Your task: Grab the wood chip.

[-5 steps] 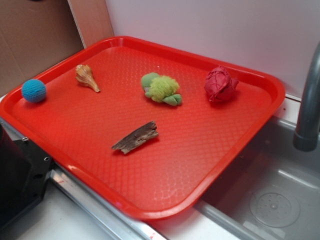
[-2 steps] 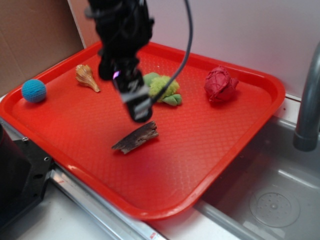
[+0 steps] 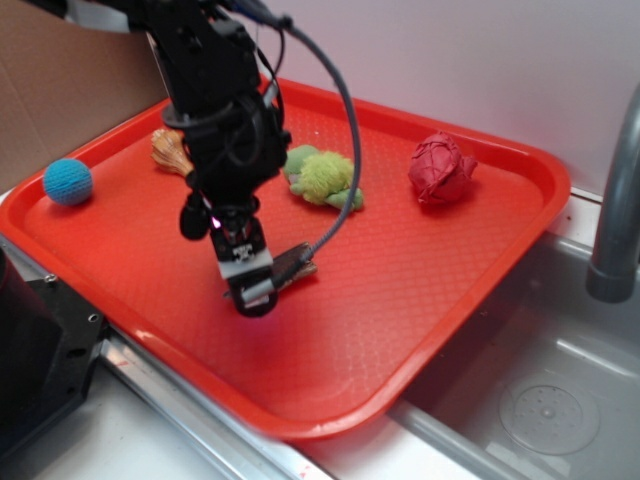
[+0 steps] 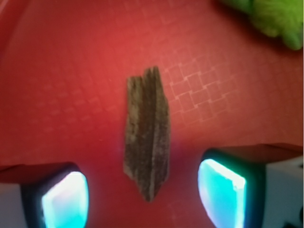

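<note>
Wrist view puts the wood chip (image 4: 147, 142) flat on the textured floor of the red tray (image 4: 61, 71), its long axis running away from the camera and its narrow pointed end nearest. It lies between the two glowing cyan pads (image 4: 221, 190) of the gripper (image 4: 142, 197), which stand spread apart with red tray showing on each side of the sliver, so neither pad touches it. A blurred patch of the green plush toy (image 4: 270, 19) fills the upper right corner.

From the exterior view, the black arm reaches down over the front middle of the tray (image 3: 470, 290), and the gripper (image 3: 250, 285) hides most of the chip (image 3: 298, 264); only its right end shows past the fingers. Also inside the tray are the green plush toy (image 3: 322, 177) just behind the arm, a crumpled red ball (image 3: 441, 169) toward the back right, a tan spiral shell (image 3: 168, 150) partly hidden at the back left, and a blue crocheted ball (image 3: 68, 182) against the left rim. A grey sink (image 3: 545, 400) with its faucet (image 3: 615, 215) sits to the right.
</note>
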Robot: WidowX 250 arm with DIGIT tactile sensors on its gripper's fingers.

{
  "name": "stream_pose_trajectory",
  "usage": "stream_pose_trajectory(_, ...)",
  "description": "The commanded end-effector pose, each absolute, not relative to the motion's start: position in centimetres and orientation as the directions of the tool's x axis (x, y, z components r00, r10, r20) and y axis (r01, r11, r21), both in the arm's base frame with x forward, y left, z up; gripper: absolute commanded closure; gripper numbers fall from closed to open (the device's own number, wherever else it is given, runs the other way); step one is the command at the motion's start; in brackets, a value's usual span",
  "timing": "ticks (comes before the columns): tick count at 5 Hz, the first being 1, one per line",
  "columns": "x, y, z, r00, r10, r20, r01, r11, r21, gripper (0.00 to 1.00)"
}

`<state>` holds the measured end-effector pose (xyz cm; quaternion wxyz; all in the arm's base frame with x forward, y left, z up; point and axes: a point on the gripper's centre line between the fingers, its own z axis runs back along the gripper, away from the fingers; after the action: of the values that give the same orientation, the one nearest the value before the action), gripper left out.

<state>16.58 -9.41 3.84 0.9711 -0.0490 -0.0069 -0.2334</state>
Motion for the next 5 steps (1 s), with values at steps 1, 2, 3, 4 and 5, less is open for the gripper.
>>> stream_pose_trajectory(1, 17.5, -10.8, 1.2, 0.881, -0.470, 0.051, 0.473, 0.876, -0.093, 0.00)
stream_pose_trajectory(2, 16.9, -10.9, 0.1, 0.883, -0.469, 0.018, 0.469, 0.879, -0.089, 1.00)
stream_pose_trajectory(3, 16.9, -10.8, 1.2, 0.880, -0.474, 0.037, 0.476, 0.876, -0.081, 1.00)
stream_pose_trajectory(4, 16.8, -10.6, 2.9, 0.875, -0.481, 0.063, 0.484, 0.872, -0.073, 1.00)
stream_pose_trajectory(5, 16.7, -10.1, 5.3, 0.883, -0.461, 0.089, 0.467, 0.883, -0.053, 1.00)
